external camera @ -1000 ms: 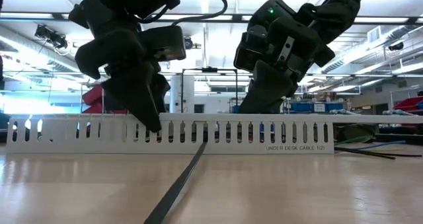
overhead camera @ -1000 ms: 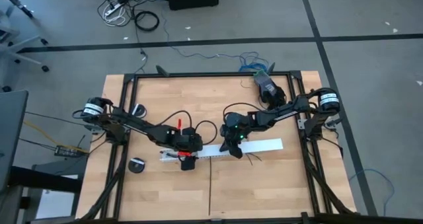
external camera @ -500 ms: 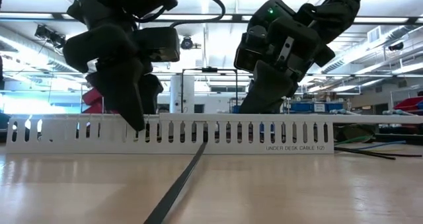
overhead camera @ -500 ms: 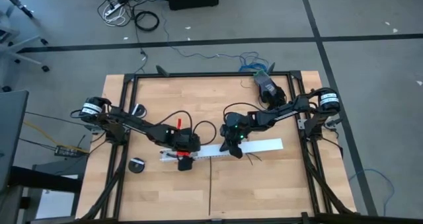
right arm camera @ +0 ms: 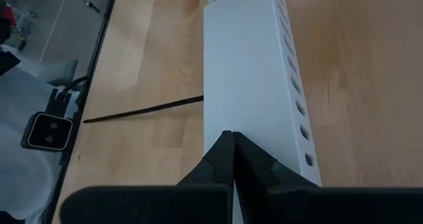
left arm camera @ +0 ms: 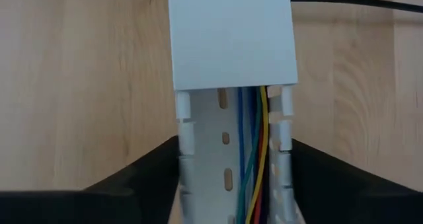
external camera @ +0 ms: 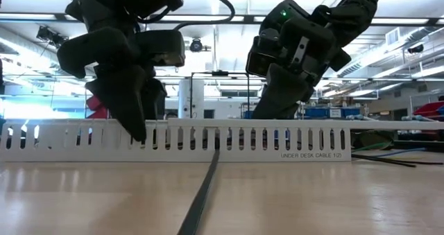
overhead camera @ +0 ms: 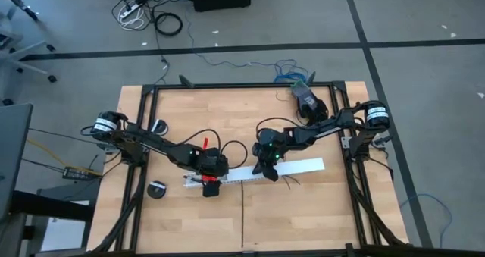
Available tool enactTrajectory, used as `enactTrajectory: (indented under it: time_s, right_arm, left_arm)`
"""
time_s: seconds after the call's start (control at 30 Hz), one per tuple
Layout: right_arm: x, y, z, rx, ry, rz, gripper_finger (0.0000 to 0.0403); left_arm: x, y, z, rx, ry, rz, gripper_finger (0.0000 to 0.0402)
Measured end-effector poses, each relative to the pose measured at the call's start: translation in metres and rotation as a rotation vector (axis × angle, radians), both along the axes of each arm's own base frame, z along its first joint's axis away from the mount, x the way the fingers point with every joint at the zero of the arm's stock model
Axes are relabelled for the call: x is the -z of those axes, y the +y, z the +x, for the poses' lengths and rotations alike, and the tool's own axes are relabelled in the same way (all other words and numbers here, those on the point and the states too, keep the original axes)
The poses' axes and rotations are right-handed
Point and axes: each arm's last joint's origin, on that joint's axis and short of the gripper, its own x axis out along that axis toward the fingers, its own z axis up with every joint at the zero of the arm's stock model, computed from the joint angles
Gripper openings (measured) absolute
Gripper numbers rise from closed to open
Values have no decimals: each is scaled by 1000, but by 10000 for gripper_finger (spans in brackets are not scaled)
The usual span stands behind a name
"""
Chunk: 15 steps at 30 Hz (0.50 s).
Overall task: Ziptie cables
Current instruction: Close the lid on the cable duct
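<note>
The left hand (overhead camera: 211, 183) straddles the white channel (left arm camera: 228, 36) with fingers spread, coloured cables (left arm camera: 254, 158) lying inside. The right hand (right arm camera: 232, 145), pinched shut, presses the channel's lid. The ziptie (external camera: 201, 200) lies on the tabletop (overhead camera: 303, 211).

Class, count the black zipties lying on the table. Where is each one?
1. The ziptie lies on the wood, running from the white channel towards the table's front edge. Others may be hidden.

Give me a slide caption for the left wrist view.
Left claw straddles the open white channel holding coloured cables.
</note>
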Motion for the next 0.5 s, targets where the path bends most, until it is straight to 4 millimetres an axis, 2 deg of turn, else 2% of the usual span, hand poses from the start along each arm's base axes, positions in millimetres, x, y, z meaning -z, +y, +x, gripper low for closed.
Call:
enactTrajectory:
  time_s: [0.1,0.2,0.3,0.5]
  right_arm:
    - [0,0,0,-5,2,6,0]
    - [0,0,0,-8,2,8,0]
    - [0,0,0,-10,-4,9,0]
    - [2,-1,0,-17,-4,13,0]
  left_arm:
    - [0,0,1,-3,-10,6,200]
    - [0,-2,1,0,-14,7,188]
    - [-1,-2,1,-1,-21,6,192]
    - [0,-2,2,-3,-35,8,226]
